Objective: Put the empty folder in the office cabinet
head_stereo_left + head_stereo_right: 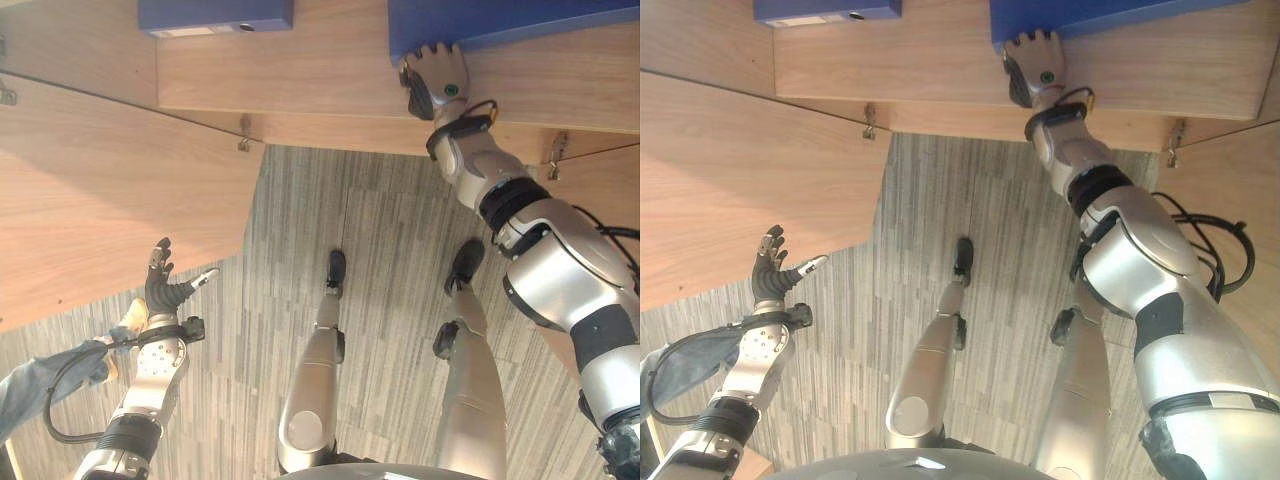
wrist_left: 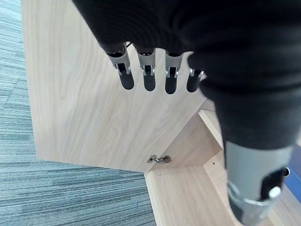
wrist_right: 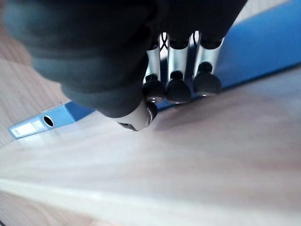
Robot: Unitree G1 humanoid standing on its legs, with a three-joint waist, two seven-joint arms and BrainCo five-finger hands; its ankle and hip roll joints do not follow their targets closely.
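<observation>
Reaching up to the cabinet shelf (image 1: 330,80), our right hand (image 1: 437,78) rests its curled, close-set fingers against the near edge of the blue folder (image 1: 500,22), which lies flat on that shelf. A second blue folder (image 1: 215,14) lies further left on the same shelf, well apart. Our left hand (image 1: 165,287) hangs low beside the open wooden cabinet door (image 1: 110,200), fingers straight and slightly spread, holding nothing, above the striped grey carpet (image 1: 380,220).
</observation>
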